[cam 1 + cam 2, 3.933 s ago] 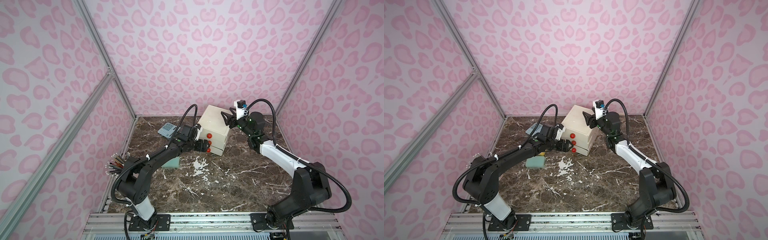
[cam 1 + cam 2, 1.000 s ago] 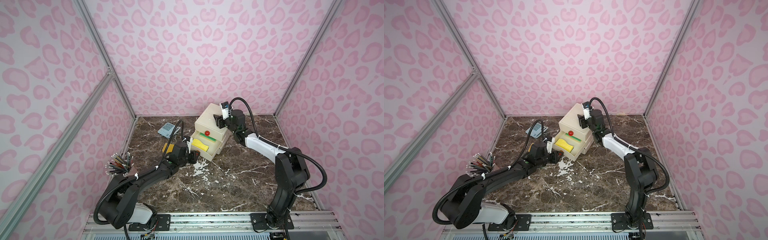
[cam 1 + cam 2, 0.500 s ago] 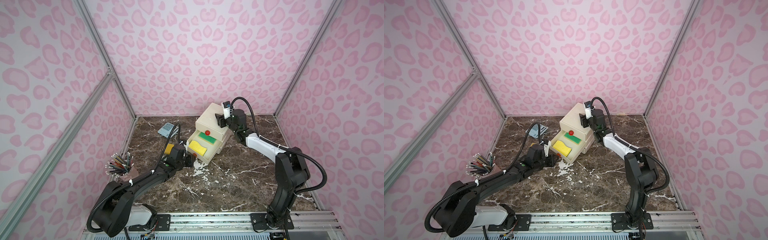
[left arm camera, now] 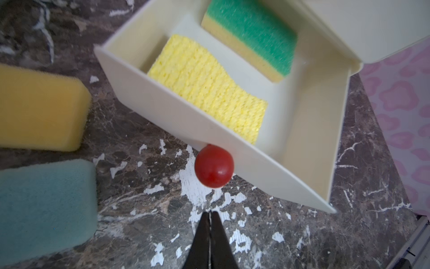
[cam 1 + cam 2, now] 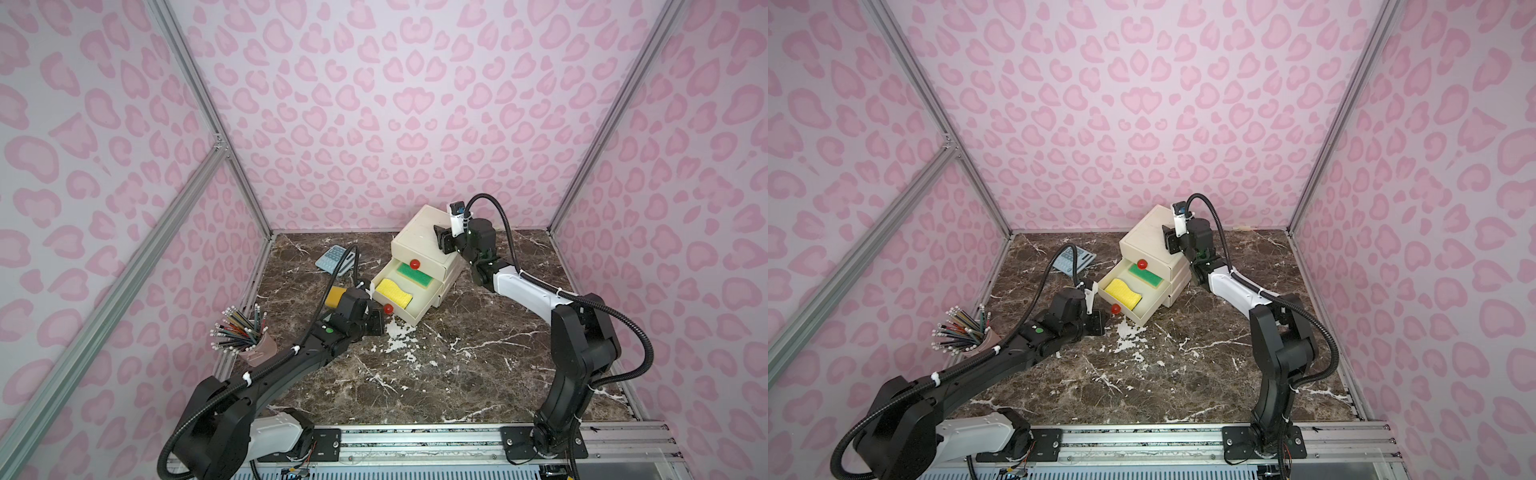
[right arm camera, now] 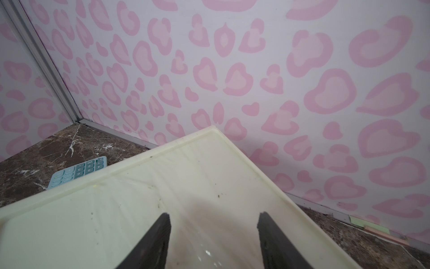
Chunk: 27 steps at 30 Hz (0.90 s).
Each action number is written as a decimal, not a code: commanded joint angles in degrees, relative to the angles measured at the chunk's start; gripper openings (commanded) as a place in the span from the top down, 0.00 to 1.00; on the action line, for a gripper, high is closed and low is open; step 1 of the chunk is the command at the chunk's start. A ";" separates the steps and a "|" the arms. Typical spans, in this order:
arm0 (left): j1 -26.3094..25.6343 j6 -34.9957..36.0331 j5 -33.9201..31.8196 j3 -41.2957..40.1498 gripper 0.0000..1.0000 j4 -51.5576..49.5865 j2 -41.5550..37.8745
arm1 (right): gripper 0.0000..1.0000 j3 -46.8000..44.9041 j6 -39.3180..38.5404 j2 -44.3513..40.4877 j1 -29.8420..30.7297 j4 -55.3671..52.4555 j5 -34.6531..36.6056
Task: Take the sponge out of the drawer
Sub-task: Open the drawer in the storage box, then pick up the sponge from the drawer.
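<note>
The drawer point(image 4: 174, 111) is open, but the yellow sponge point(image 4: 209, 97) lies inside, not grabbed yet. My left tool point(image 4: 210, 223) is pinched together, empty, by the red knob point(image 4: 214, 168). The right tool point(image 6: 214, 223) is spread apart over the cabinet point(image 6: 186, 174).

Bright, soft, even light.
Top views sharp, edges bowed; left wrist view blurred; faint shadow under right pincer point(image 6: 214, 215).

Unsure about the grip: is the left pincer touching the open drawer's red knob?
Apart. The left wrist view shows a clear gap between the shut left pincer and the red knob.
</note>
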 commanded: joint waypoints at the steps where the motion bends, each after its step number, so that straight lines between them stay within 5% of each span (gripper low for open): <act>1: -0.08 4.69 -1.72 3.00 0.80 -4.66 -3.60 | 0.38 -1.18 1.09 0.93 -0.19 -8.20 0.45; 5: -0.08 8.88 -2.64 8.61 0.60 -8.82 -3.83 | 0.38 -1.50 1.13 0.92 -0.21 -7.98 0.23; 13: -2.39 14.90 4.21 23.95 0.34 -14.20 10.24 | 0.38 -2.36 0.95 0.10 -0.20 -7.99 0.73; 27: -7.98 16.34 -4.45 32.18 0.34 -19.19 23.31 | 0.38 -2.73 1.04 0.57 -0.60 -8.28 0.89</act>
